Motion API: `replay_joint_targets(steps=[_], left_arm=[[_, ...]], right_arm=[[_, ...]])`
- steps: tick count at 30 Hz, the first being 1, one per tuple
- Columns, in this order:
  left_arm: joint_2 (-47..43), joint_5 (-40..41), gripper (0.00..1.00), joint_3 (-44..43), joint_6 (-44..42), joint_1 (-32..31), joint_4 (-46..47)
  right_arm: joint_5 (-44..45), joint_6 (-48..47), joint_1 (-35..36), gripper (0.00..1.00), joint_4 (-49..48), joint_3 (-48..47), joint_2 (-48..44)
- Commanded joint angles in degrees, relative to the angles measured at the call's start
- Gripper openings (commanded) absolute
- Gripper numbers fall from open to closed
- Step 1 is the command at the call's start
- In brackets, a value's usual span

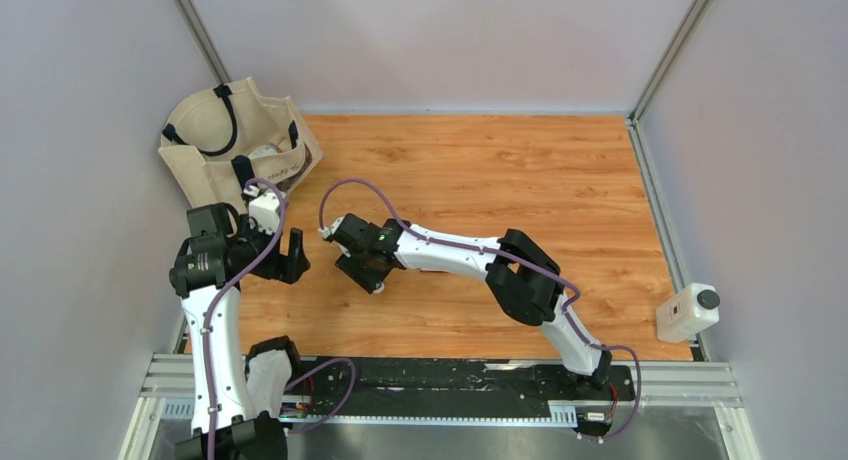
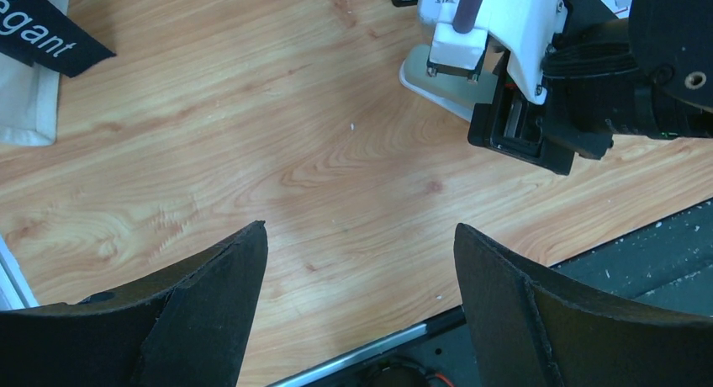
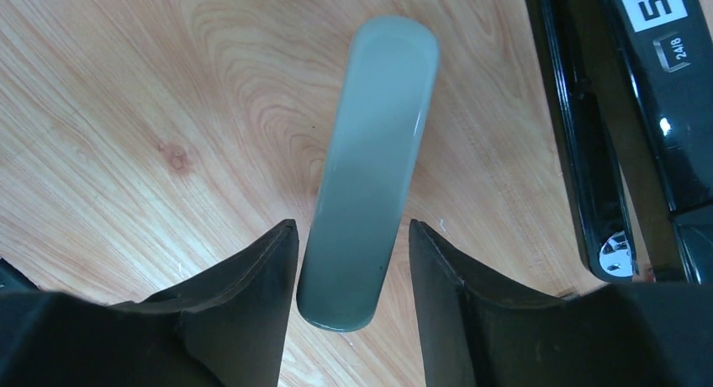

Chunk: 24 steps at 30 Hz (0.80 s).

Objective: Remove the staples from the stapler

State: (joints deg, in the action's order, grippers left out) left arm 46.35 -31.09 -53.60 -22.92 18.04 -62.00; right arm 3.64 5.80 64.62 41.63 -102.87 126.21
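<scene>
The black stapler (image 3: 664, 92) lies at the right edge of the right wrist view. Its glossy top arm sits beside a narrow black channel (image 3: 580, 151) with a silvery end. No staples show in any view. My right gripper (image 3: 353, 227) is open. Its fingers straddle the near end of a pale grey oblong object (image 3: 374, 151) on the wood, with a small gap on each side. In the top view the right gripper (image 1: 362, 270) covers the stapler. My left gripper (image 1: 290, 252) is open and empty just left of it, over bare wood (image 2: 361, 227).
A beige tote bag (image 1: 235, 140) stands at the back left and shows in the left wrist view (image 2: 29, 76). A white jug (image 1: 688, 312) sits at the right edge. Grey walls enclose the wooden table (image 1: 520, 170). A metal rail (image 1: 450, 380) runs along the front.
</scene>
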Motion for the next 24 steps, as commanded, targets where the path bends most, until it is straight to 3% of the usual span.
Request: replay_joint_targets(steps=[1, 6, 8, 9, 14, 24], left_arm=[[-0.29, -2.48, 0.89, 0.08, -2.31, 0.33, 0.21], [0.59, -3.10, 0.90, -0.18, -3.01, 0.33, -0.40], [0.24, -3.80, 0.90, -0.27, -3.88, 0.33, -0.84], [0.06, -4.58, 0.90, -0.27, -4.15, 0.24, -1.02], [-0.91, -5.12, 0.90, -0.10, -4.59, 0.15, -1.11], [-0.38, -3.54, 0.90, 0.08, -3.01, -5.11, 0.03]], right_arm=[[-1.71, 0.35, -0.11, 0.57, -1.46, -2.07, -1.06], [-1.35, 0.44, -0.11, 0.59, -1.37, -2.33, -0.97], [-1.00, 0.44, -0.11, 0.55, -1.37, -2.51, -1.06], [-0.92, 0.44, -0.11, 0.52, -1.29, -2.60, -1.14], [-0.83, 1.31, -0.11, 0.18, -1.63, -3.92, -1.23], [0.75, 9.92, -0.90, 0.02, -8.84, -1.46, -8.17]])
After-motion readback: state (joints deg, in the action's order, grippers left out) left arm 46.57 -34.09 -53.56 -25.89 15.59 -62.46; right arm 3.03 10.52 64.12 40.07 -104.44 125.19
